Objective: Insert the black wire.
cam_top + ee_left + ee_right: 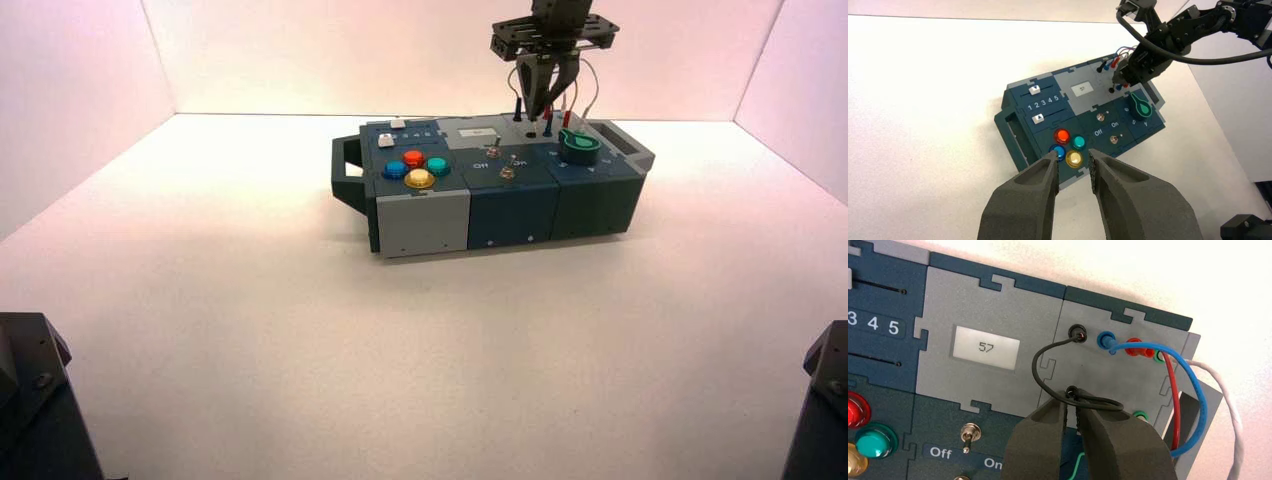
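Observation:
The black wire [1035, 365] has one end plugged into the far-row socket [1078, 333] of the grey panel [1098, 367]. It loops to its other black plug [1072, 391]. My right gripper [1071, 402] is shut on that plug, which stands against the panel's near row; I cannot tell whether it is seated in a socket. From above, the right gripper [545, 108] points down at the box's [420, 225] back right. My left gripper [1073, 162] hovers open and empty before the box's front, well back from the coloured buttons.
Blue [1105, 339] and red [1135, 346] plugs sit beside the black socket, their leads arcing right. A white wire [1228, 405] hangs past the box edge. A display [986, 347] reads 57. A green knob [579, 146] stands right of the gripper, and a toggle switch [969, 432] sits near it.

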### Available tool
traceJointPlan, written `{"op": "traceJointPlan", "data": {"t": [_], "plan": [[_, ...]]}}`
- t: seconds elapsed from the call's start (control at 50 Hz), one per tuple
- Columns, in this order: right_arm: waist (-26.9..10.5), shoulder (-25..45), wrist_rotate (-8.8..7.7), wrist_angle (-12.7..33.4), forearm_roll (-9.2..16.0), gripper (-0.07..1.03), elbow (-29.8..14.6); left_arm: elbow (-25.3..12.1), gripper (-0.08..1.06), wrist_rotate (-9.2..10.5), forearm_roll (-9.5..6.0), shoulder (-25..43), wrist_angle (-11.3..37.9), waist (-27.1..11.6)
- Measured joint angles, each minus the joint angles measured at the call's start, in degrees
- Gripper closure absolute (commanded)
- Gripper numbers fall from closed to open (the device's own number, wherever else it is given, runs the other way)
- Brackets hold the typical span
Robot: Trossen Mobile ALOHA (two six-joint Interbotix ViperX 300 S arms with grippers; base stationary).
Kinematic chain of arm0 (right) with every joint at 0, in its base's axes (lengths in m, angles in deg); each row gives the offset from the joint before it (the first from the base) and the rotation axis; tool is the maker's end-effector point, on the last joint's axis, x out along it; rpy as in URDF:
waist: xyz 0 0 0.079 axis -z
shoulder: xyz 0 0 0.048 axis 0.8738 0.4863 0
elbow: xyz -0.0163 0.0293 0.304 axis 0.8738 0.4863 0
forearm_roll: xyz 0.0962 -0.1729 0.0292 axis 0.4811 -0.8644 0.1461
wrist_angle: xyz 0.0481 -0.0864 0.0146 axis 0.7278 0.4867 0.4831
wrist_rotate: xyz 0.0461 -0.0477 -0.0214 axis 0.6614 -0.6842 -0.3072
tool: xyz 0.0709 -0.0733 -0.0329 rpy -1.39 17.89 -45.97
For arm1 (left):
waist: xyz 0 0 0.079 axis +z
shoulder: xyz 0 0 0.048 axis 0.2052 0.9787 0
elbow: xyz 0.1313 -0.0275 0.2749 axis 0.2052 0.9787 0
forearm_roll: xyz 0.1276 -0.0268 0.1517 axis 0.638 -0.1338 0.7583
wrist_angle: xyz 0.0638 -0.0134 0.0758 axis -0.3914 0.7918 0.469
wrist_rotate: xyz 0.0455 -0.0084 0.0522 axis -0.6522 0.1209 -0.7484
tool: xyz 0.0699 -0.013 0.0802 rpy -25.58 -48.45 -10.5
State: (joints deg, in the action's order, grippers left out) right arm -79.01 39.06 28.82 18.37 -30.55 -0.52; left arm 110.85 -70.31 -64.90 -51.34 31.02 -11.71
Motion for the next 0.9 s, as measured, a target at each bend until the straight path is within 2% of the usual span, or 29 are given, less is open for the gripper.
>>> {"op": "traceJointPlan", "data": {"t": [0.9], "plan": [[-0.70, -0.79, 0.00, 0.53, 0.09, 0.99, 0.09, 0.00, 0.63, 0.00, 0.00, -0.97, 0.18, 0.00]]}}
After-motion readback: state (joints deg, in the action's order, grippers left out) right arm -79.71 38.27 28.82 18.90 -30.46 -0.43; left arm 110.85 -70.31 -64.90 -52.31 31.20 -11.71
